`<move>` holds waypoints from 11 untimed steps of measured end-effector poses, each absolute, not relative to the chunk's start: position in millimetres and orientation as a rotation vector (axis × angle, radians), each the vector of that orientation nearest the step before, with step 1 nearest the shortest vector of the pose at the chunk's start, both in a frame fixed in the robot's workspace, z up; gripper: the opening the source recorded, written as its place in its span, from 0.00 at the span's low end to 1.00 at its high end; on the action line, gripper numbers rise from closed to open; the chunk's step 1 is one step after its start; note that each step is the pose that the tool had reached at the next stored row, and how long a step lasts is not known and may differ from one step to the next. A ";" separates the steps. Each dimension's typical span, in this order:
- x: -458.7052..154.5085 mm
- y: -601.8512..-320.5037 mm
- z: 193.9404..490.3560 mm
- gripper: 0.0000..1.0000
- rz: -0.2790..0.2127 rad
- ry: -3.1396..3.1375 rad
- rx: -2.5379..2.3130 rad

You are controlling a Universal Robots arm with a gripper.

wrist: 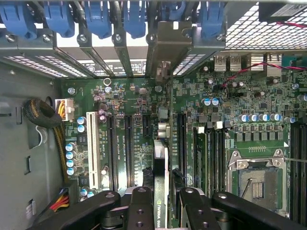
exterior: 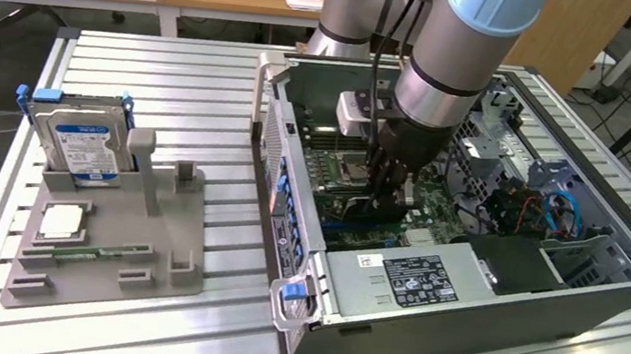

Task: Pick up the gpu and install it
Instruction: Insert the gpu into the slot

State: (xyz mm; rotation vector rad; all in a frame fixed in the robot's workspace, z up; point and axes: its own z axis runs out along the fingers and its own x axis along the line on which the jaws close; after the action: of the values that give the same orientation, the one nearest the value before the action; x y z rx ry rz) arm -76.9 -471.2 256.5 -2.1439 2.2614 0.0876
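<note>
Arm reaching down into the open computer case [exterior: 596, 269] on the table [exterior: 159, 65].
From the exterior view, the tool [exterior: 383, 206] sits low over the motherboard [exterior: 343, 158]. Through the wrist view, the tool [wrist: 167, 201] is opening around the gpu [wrist: 161, 167], which stands edge-on above the slots, its silver bracket [wrist: 169, 45] up against the rear openings.

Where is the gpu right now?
The gpu stands on edge between the tool's opening fingers, inside the open computer case, over the motherboard slots, its silver bracket at the case's rear slot openings.
</note>
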 end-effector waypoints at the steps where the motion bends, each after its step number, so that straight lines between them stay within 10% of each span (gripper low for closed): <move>1: -76.9 -471.1 256.8 0.26 0.088 2.261 -2.144; 11: -77.2 -469.0 259.8 0.26 0.088 2.261 -2.144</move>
State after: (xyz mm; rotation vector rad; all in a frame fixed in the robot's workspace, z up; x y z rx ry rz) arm -77.2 -469.0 259.8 -2.1437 2.2610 0.0876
